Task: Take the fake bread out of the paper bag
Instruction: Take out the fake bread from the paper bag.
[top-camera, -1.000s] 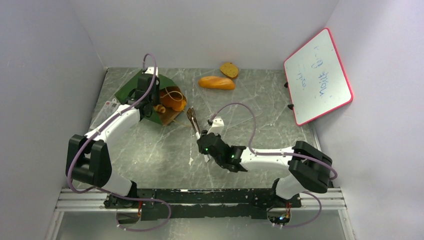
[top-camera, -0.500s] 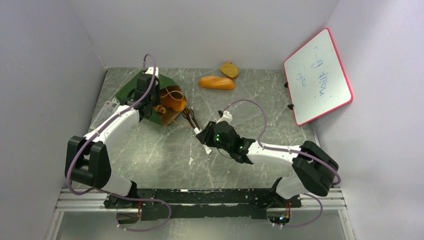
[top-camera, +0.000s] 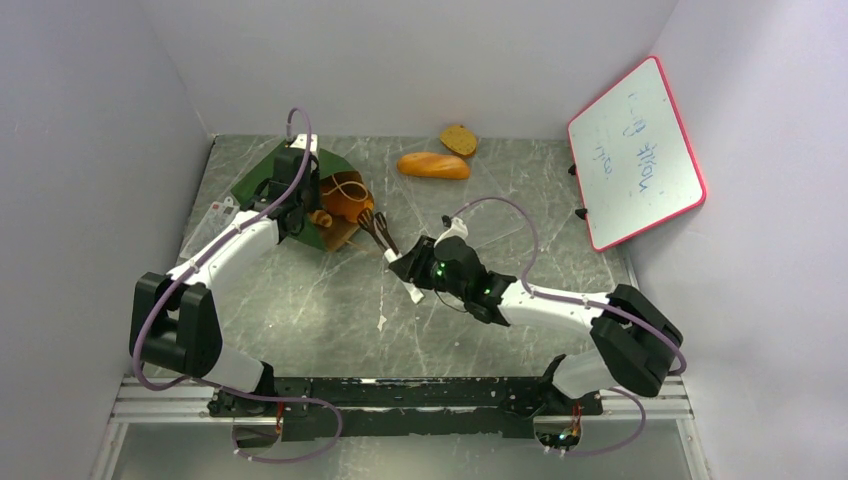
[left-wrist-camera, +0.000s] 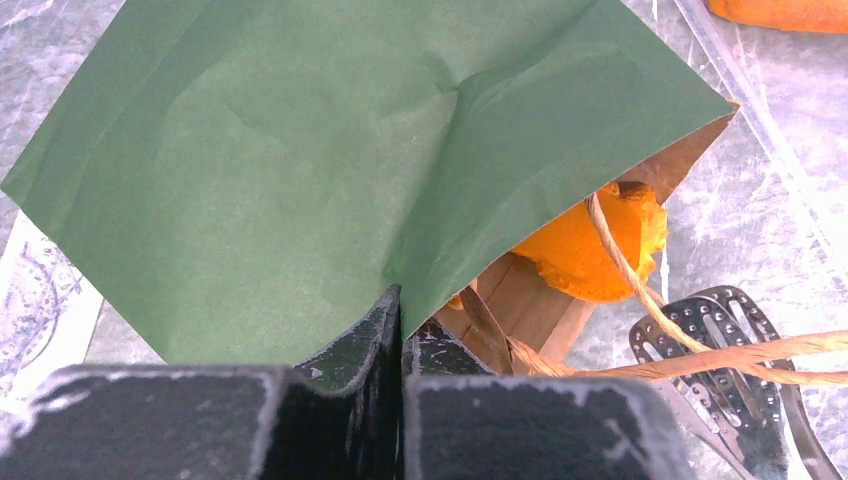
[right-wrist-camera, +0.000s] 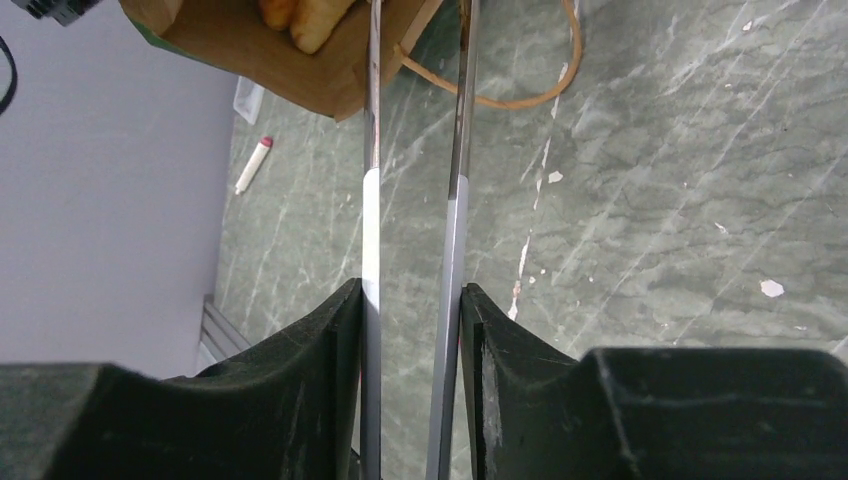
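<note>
Marbled grey table (top-camera: 520, 210): we see the paper bag (left-wrist-camera: 250, 150) tipped on its side at far left, mouth facing right, fake bread (left-wrist-camera: 585, 255) inside; left gripper (left-wrist-camera: 400, 330) pinches its edge, right gripper (right-wrist-camera: 410, 295) clamps tweezers (right-wrist-camera: 458, 200).

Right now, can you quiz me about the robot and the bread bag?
1. True or false: the left claw pinches the paper bag.
2. What does the right claw hold? A) tongs B) a marker C) a spoon
3. How many bread pieces lie outside the bag?
Key: 1 true. 2 A. 3 two, the loaf and the speckled slice.
</note>
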